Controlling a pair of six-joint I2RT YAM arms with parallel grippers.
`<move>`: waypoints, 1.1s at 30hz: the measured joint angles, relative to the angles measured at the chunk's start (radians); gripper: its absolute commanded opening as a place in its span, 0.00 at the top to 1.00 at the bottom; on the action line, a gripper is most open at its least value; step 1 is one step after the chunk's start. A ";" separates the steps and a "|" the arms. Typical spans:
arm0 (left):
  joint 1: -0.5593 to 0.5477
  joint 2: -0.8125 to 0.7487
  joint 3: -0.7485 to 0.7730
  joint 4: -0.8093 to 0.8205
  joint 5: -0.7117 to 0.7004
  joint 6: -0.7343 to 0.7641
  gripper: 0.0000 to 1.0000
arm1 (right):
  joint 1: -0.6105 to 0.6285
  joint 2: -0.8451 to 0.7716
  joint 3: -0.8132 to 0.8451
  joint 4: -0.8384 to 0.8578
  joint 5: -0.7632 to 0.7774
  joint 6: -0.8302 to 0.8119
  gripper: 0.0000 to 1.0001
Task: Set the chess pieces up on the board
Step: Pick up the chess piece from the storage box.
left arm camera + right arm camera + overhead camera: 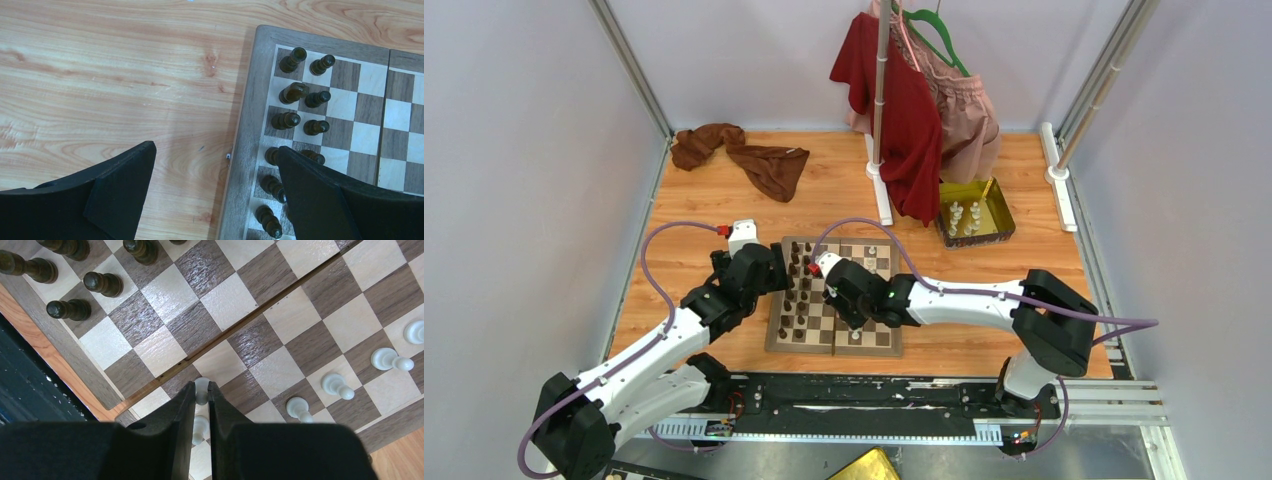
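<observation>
Top view: the board [819,330] lies on the table [684,220] between the arms, dark pieces [796,290] along its left files; white pieces [964,215] stand in the tray [996,222]. Left wrist view: the left gripper [216,152] is spread wide and empty over the board's border. Right wrist view: the right gripper [201,390] pinches one white piece [201,386] above a square near the board's middle fold, with other white ones to its right.
</observation>
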 measured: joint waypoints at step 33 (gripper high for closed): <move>0.000 0.012 0.000 0.002 0.000 0.000 0.00 | 0.000 -0.118 -0.004 -0.099 0.093 0.006 1.00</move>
